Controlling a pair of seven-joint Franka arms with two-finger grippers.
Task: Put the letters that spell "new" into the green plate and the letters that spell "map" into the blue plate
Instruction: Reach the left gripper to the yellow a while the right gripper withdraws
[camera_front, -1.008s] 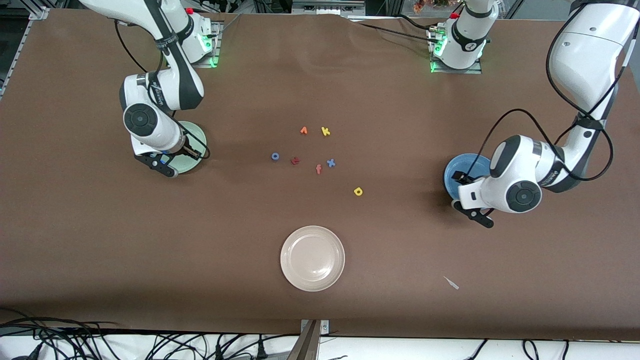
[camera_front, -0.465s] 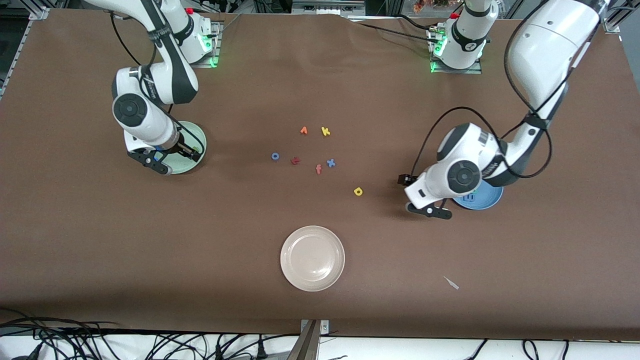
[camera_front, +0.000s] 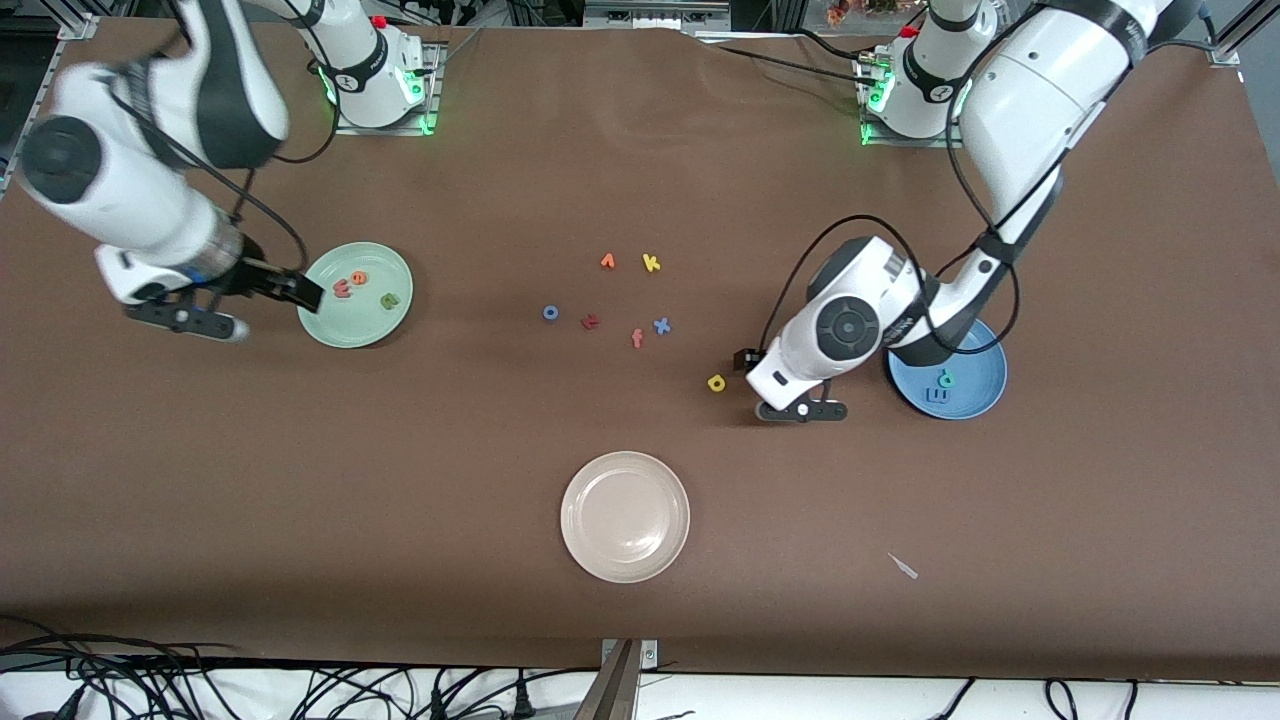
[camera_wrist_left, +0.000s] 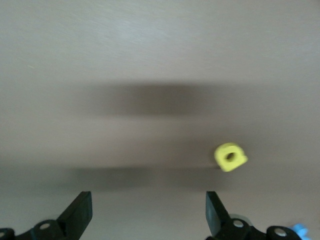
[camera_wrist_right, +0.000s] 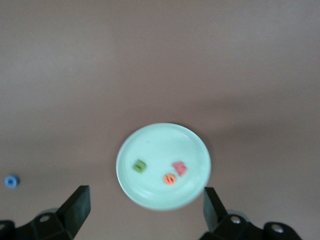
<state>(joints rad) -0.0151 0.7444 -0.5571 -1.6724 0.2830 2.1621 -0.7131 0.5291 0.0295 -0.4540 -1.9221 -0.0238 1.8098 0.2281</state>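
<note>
Green plate (camera_front: 358, 320): mid-left of frame – we see n (camera_front: 389, 299), e (camera_front: 358, 278), w (camera_front: 341, 288) inside.
Blue plate (camera_front: 975, 400): mid-right, holding m (camera_front: 935, 396) and p (camera_front: 945, 378).
Yellow a (camera_front: 716, 383): on the worktop, centre-right.
Left tool (camera_front: 742, 360): released, beside it.
Right tool (camera_front: 300, 292): released – over the green plate's edge.

Three letters (camera_front: 362, 287) are lying in the plate (camera_front: 325, 325) at my right arm's end of the table. Two letters (camera_front: 941, 387) are sitting in the plate (camera_front: 985, 400) at my left arm's end. Loose letters (camera_front: 620, 300) are lying between them, and a third plate (camera_front: 575, 520) is sitting nearer the front camera.
</note>
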